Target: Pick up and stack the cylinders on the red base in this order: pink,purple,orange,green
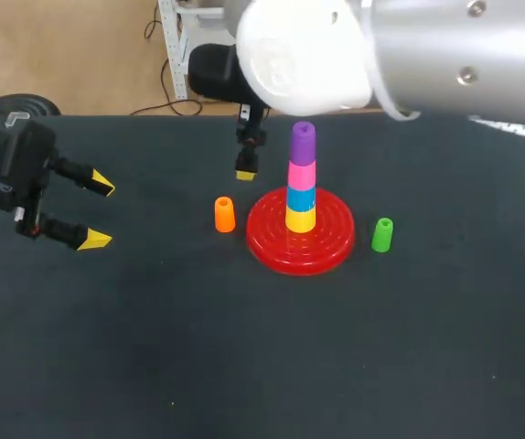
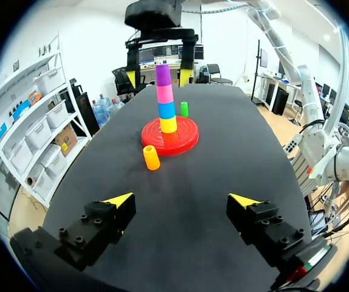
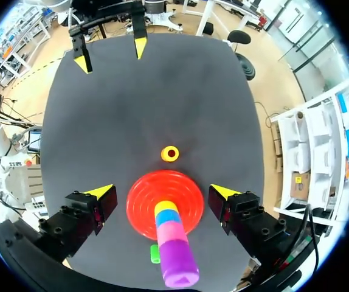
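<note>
Right arm (image 1: 445, 55) looms closest, right tool (image 3: 162, 191) spread left of the stack topped by the purple cylinder (image 1: 303, 142); left tool (image 1: 100, 213) is spread too. Just left of the red base (image 1: 272, 249) stands the orange cylinder (image 1: 224, 215): likely light, rigid, slick, so pinch its sides mid-height.

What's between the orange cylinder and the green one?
The red base, carrying the yellow, blue, pink and purple stack, stands between the orange cylinder and green cylinder; the head view shows it.
</note>
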You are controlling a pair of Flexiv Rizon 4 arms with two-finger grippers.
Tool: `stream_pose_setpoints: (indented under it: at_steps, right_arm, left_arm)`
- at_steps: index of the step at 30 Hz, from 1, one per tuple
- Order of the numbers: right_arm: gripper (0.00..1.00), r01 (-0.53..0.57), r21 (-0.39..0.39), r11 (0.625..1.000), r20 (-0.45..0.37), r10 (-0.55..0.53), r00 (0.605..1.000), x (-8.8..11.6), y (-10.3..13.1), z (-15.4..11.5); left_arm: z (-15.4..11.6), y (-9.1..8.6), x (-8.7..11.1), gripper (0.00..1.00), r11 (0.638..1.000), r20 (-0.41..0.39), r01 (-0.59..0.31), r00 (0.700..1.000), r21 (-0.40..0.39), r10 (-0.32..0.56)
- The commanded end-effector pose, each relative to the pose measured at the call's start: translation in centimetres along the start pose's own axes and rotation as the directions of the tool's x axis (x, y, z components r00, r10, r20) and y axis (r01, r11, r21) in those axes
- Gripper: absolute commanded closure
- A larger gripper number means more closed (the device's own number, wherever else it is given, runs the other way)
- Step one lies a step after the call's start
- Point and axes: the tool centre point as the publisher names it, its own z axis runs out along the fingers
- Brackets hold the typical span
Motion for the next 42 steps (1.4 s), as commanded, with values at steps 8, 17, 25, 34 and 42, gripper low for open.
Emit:
stream_pose_setpoints:
  at_steps: [8, 17, 25, 34, 42]
  right_arm:
    - [0.0, 0.01, -0.031, 0.999, -0.008, -0.011, 1.0, -0.7, -0.2, 3.5]
    - [0.0, 0.058, 0.011, 0.998, -0.009, -0.058, 0.998, -1.5, 0.1, 6.5]
    - [0.0, 0.071, -0.005, 0.997, -0.007, -0.071, 0.997, -1.8, 0.2, 8.5]
    - [0.0, 0.085, -0.037, 0.996, -0.016, -0.085, 0.996, -2.1, 0.1, 10.0]
    - [0.0, 0.095, -0.048, 0.994, -0.024, -0.096, 0.995, -2.4, -0.5, 11.1]
  left_arm:
    - [0.0, 0.0, 0.1, 0.0, 1.0, 0.004, -0.003, 1.0, -0.002, 0.003]
    - [0.0, 0.0, 0.1, 0.0, 1.0, 0.004, -0.003, 1.0, -0.002, 0.003]
    - [0.0, 0.0, 0.1, 0.0, 1.0, 0.004, -0.003, 1.0, -0.002, 0.003]
    - [0.0, 0.0, 0.1, 0.0, 1.0, 0.004, -0.003, 1.0, -0.002, 0.003]
    - [0.0, 0.0, 0.1, 0.0, 1.0, 0.004, -0.003, 1.0, -0.002, 0.003]
